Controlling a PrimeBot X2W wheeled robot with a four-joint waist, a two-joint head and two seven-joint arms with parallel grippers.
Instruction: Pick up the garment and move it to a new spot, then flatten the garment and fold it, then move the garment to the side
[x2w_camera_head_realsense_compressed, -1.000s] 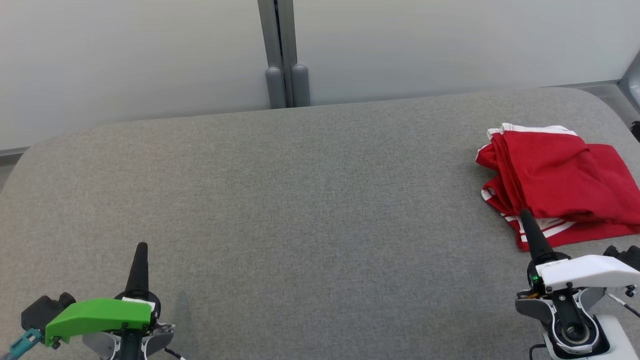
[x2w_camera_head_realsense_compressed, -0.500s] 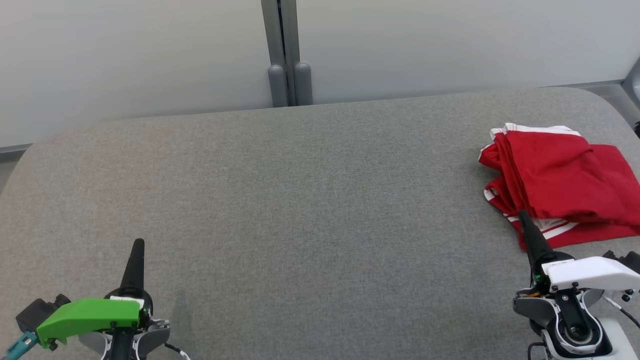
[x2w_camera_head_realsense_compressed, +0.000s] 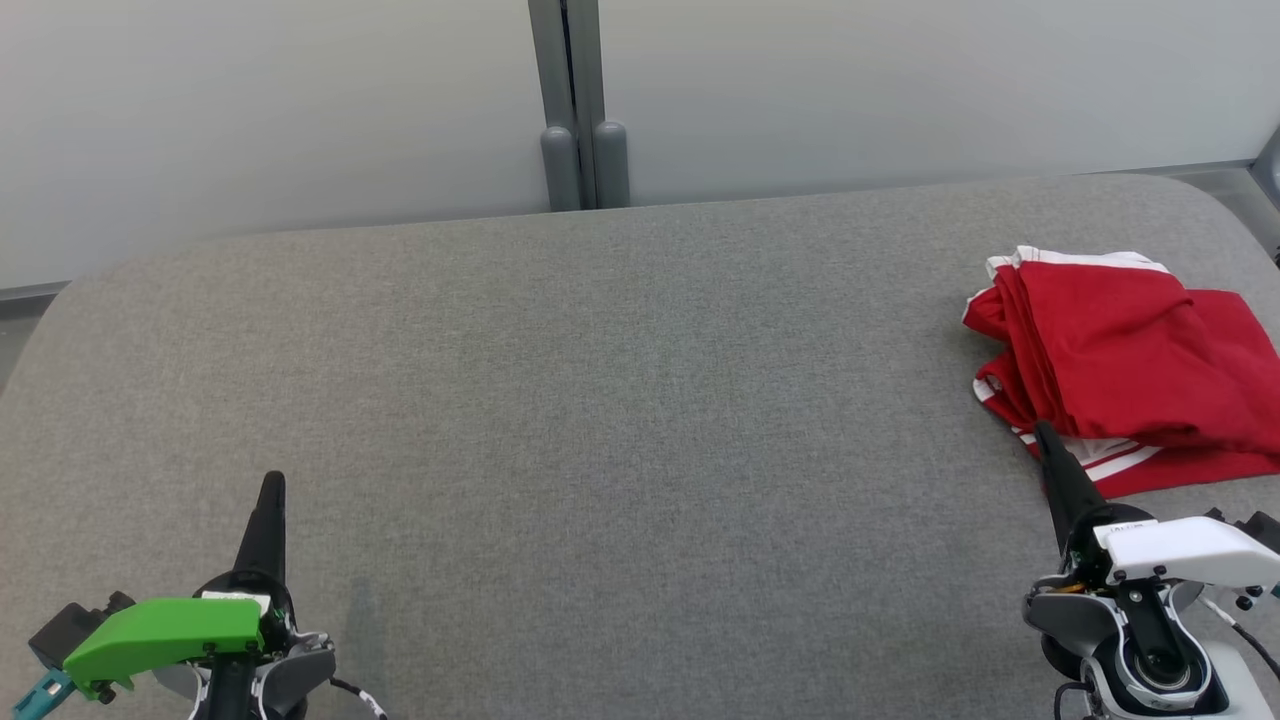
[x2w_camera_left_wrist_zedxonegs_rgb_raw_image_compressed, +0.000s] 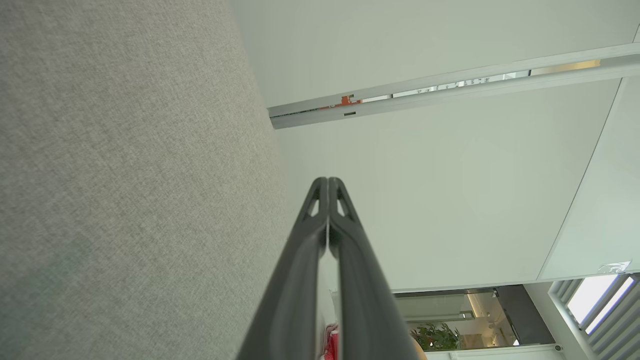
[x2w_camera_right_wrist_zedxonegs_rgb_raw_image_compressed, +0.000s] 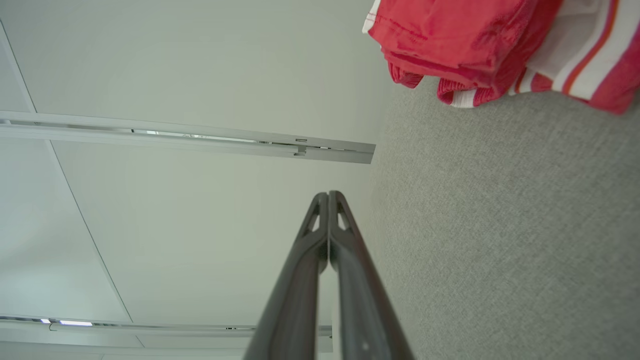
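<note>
The folded red garment (x2w_camera_head_realsense_compressed: 1120, 350) lies at the table's (x2w_camera_head_realsense_compressed: 600, 400) far right, its right side cut off by the head view's edge. The right gripper (x2w_camera_head_realsense_compressed: 1045, 435) is closed and holds nothing. Its tip is just beside the garment's near edge, and contact is unclear. The left gripper (x2w_camera_head_realsense_compressed: 272, 482) is closed too, with nothing in it. A broad stretch of grey table lies between them.

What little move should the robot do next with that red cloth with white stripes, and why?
Probably open the right gripper. Its jaws are shut, holding nothing, and its tip is close to the near edge of the rumpled red garment with white stripes at the right end of the grey fabric table. The left gripper is far off.
</note>
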